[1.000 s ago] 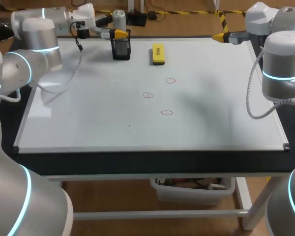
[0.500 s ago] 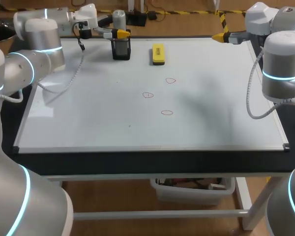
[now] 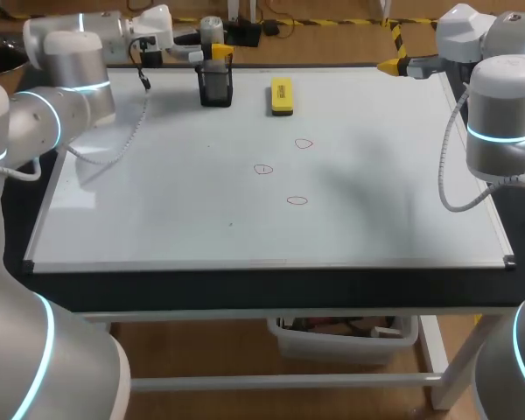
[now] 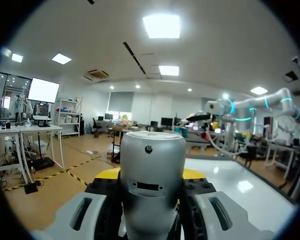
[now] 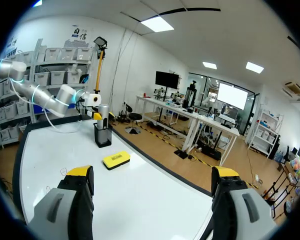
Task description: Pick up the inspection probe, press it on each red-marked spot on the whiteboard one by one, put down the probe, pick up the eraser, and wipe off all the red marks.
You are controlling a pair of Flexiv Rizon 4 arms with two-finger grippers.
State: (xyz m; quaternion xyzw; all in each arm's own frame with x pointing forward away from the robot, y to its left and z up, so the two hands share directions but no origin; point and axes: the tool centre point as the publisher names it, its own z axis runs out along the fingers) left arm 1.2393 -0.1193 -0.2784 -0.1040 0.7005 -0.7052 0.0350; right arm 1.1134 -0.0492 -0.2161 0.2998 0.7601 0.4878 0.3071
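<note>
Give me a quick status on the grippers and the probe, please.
Left gripper shut on probe, probe seated in black holder. Right gripper open, at whiteboard far right edge. Three red marks unobstructed.

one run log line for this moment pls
stage: probe pickup | left gripper: shut on inspection probe, in holder | right gripper: open, empty | eraser: lying on whiteboard | red marks: three, unwiped

Left gripper [image 3: 212, 52] at the inspection probe [image 3: 212, 28] in its black holder [image 3: 215, 87]

The probe stands upright in the holder on the whiteboard [image 3: 157, 210]. The yellow eraser [image 3: 282, 96] lies just right of the holder. Three red marks [image 3: 263, 170] sit nearer the camera than the holder. The right gripper [image 3: 387, 66] is well right of it.
</note>
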